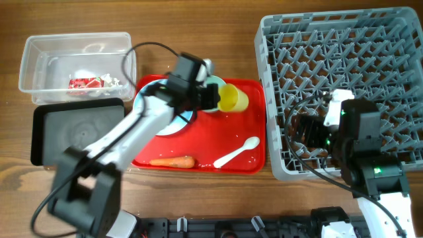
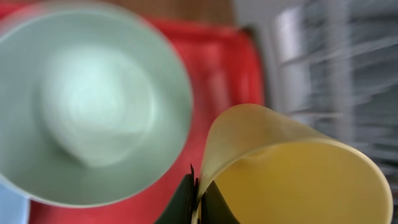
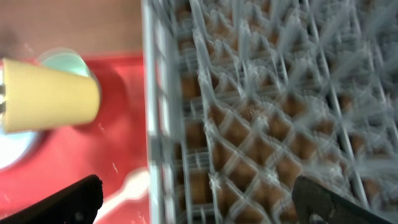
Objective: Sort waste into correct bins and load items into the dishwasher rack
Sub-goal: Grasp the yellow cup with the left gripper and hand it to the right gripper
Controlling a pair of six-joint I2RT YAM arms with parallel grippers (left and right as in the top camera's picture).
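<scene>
Altogether one yellow cup [image 1: 232,98], one bowl [image 2: 93,106], one carrot [image 1: 172,160], one spoon [image 1: 236,153]

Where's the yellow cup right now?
Overhead, the yellow cup is pinched by the left hand at the back of the red tray, beside the mint bowl.

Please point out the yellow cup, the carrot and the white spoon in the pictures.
yellow cup [image 1: 234,98]: overhead view, on its side wall.
carrot [image 1: 173,160]: overhead view, on the middle of its body.
white spoon [image 1: 234,155]: overhead view, on its handle.
</scene>
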